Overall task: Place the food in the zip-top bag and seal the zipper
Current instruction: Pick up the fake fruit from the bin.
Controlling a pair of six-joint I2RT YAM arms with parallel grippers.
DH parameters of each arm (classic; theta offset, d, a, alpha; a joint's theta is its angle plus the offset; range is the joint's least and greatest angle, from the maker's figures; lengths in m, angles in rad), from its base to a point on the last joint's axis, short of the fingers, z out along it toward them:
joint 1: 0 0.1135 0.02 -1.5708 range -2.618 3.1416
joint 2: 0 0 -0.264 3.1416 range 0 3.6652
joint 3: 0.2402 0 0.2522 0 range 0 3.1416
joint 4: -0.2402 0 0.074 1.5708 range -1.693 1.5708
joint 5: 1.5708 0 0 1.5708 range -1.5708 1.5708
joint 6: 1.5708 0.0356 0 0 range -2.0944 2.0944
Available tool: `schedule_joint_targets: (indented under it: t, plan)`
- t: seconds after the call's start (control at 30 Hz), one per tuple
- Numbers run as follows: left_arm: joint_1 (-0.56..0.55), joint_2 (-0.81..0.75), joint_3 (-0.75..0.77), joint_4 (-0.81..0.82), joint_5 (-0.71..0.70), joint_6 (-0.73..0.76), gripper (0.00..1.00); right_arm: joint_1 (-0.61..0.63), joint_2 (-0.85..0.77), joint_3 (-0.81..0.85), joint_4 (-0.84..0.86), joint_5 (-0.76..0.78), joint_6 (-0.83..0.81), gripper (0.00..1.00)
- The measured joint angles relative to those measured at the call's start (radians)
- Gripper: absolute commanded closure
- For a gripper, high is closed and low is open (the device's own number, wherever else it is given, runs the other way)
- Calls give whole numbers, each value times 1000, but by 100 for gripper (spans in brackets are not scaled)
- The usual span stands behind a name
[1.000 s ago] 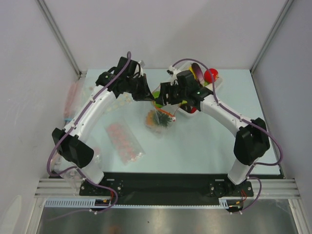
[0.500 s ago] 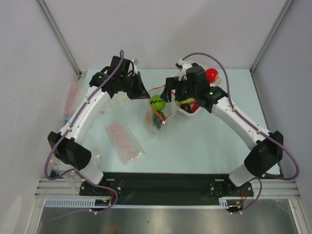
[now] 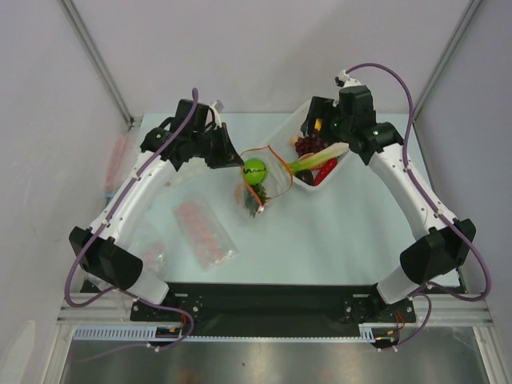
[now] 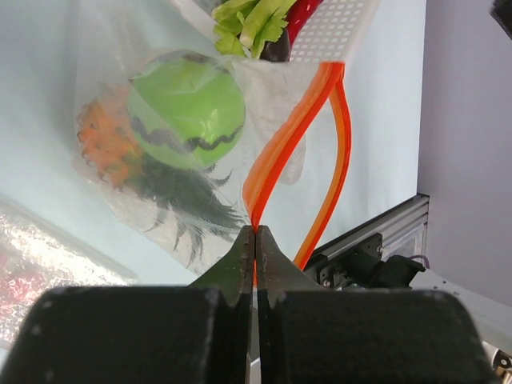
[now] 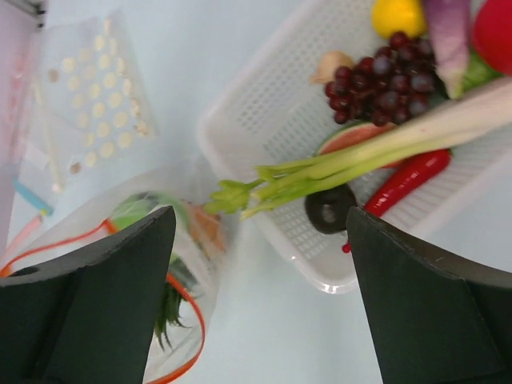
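Observation:
The clear zip-top bag (image 3: 258,190) lies mid-table, its mouth held up. My left gripper (image 3: 238,160) is shut on the orange-red zipper (image 4: 290,138), pinching one strip (image 4: 254,234); the other strip hangs open beside it. The round green fruit (image 3: 254,170) sits in the bag's mouth (image 4: 189,101), above the orange pineapple (image 4: 102,141) with its dark green crown. My right gripper (image 3: 314,126) is open and empty (image 5: 260,214), above the back end of the basket. The round red fruit (image 5: 493,27) shows only at the right wrist view's corner.
A white basket (image 3: 298,181) right of the bag holds grapes (image 5: 386,83), celery (image 5: 376,152), a red chili (image 5: 408,181) and a yellow fruit. A sheet of white dots (image 5: 94,88) and a packet of pink-red dots (image 3: 204,232) lie left of the bag.
My right gripper let the green fruit go into the bag and drew back to the right over the basket, now empty. My left gripper shifted slightly left, still holding the zipper.

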Motion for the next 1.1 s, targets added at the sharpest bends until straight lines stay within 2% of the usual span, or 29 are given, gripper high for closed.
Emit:
schedule_joint_targets:
  t: [0.17, 0.5, 0.83, 1.1]
  plan:
    - [0, -20, -6, 7, -1, 0, 100, -92, 55, 0, -10, 34, 26, 0]
    - [0, -73, -85, 66, -5, -32, 100, -193, 251, 92, 0, 193, 70, 0]
    - [0, -75, -106, 98, -11, -46, 100, -229, 454, 213, 46, 371, 89, 0]
    - [0, -75, -107, 106, -11, -45, 100, -229, 580, 299, 108, 418, 53, 0]
